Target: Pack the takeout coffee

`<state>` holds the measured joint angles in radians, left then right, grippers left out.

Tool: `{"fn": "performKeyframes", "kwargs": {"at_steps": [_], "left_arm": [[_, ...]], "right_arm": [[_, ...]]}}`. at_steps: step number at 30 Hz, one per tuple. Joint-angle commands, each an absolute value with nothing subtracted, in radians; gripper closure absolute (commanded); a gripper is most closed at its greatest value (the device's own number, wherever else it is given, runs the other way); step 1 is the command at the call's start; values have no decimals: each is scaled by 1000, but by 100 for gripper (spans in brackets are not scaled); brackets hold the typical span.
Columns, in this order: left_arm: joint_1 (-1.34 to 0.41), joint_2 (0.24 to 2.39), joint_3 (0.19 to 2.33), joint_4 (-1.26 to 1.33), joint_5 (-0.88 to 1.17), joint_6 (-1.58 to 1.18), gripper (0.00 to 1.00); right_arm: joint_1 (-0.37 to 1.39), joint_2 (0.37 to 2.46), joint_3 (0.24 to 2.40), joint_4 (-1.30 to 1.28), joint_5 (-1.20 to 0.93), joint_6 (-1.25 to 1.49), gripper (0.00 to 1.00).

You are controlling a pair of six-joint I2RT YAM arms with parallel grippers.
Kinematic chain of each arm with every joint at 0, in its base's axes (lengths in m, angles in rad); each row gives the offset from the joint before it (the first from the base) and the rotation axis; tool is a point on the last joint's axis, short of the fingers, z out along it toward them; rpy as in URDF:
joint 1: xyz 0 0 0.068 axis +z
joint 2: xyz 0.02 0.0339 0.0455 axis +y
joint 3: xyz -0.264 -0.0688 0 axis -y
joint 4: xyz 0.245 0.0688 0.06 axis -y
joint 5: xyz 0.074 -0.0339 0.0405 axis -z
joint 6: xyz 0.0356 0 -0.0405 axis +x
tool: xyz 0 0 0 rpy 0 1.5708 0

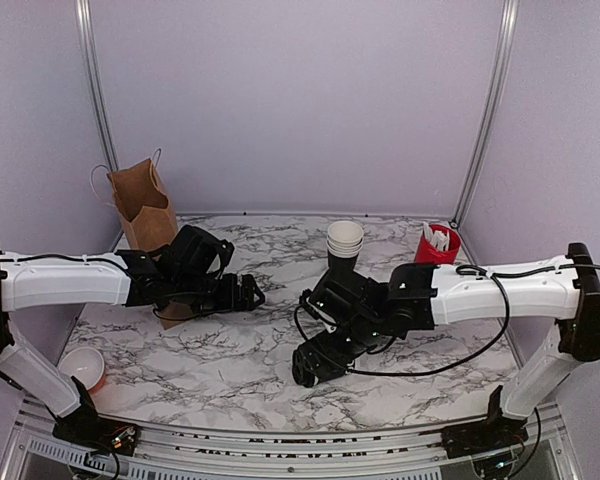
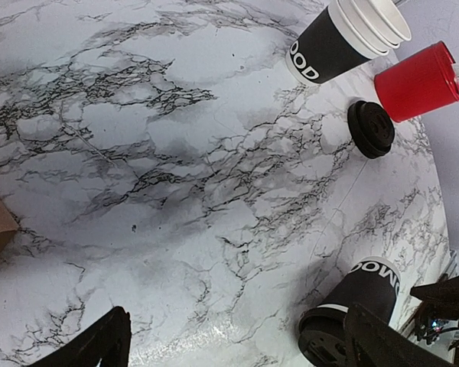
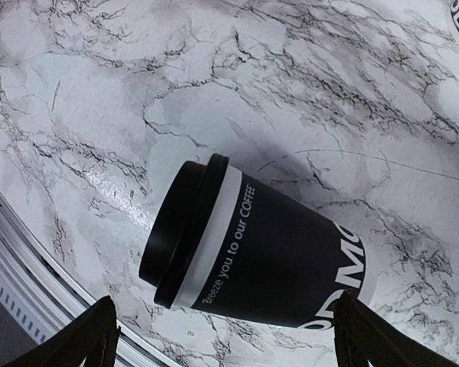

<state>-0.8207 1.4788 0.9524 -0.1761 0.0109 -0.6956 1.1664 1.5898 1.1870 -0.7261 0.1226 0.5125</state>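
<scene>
The takeout coffee [image 3: 268, 245], a black paper cup with its black lid on, lies on its side on the marble table, lid toward the left. It also shows in the left wrist view [image 2: 363, 294]. My right gripper [image 3: 226, 340] is open, just above the cup, with one finger on each side and not touching it; in the top view it [image 1: 313, 360] is near the table's middle front. My left gripper [image 2: 237, 348] is open and empty over bare marble, left of the cup [image 1: 248, 293]. The brown paper bag [image 1: 145, 205] stands open at the back left.
A stack of white-rimmed nested cups [image 1: 345, 240] and a red cup with white sticks [image 1: 437, 245] stand at the back. A loose black lid [image 2: 371, 128] lies near them. A small white-lined bowl [image 1: 82, 367] sits at the front left. A metal rail [image 3: 30, 306] edges the table front.
</scene>
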Motion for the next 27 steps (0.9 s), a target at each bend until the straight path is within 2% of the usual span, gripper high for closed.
{"fn": "performKeyframes", "kwargs": {"at_steps": [1, 9, 17, 21, 27], "left_arm": [[-815, 1488, 952, -161, 27, -682, 2], [-815, 1483, 956, -153, 30, -676, 2], [-815, 1458, 939, -153, 22, -671, 2], [-815, 1449, 933, -154, 20, -667, 2], [-815, 1431, 918, -153, 17, -668, 2]], "right_arm": [[1181, 1500, 1137, -680, 151, 476, 5], [1181, 1395, 984, -515, 296, 224, 5], [1187, 1352, 875, -303, 316, -122, 5], [1187, 1323, 810, -183, 278, -273, 4], [1187, 1352, 789, -142, 180, -392, 4]]}}
